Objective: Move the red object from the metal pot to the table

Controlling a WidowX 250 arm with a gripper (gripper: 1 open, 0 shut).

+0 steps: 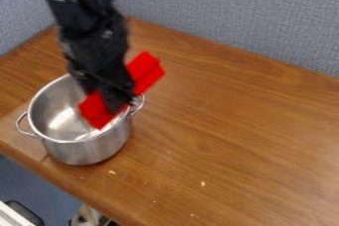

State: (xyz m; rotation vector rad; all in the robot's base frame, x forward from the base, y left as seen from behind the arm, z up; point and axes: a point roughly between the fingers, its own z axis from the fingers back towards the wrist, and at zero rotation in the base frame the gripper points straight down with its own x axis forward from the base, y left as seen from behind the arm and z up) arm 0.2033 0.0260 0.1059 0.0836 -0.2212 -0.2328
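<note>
Holding the red object (123,88) mid-length, your gripper (111,92) carries it tilted over the metal pot (79,131) rim, long axis 1-to-7 o'clock; bare table (239,121) lies toward 3 o'clock.

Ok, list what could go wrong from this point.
1. The red object hangs tilted in the fingers, gripped near its middle, so it could twist or slip out.
2. Its lower end is level with the rim of the metal pot; moving sideways now could catch the rim and drag the pot.
3. The pot stands near the edge of the table; a shove might tip it off.
</note>
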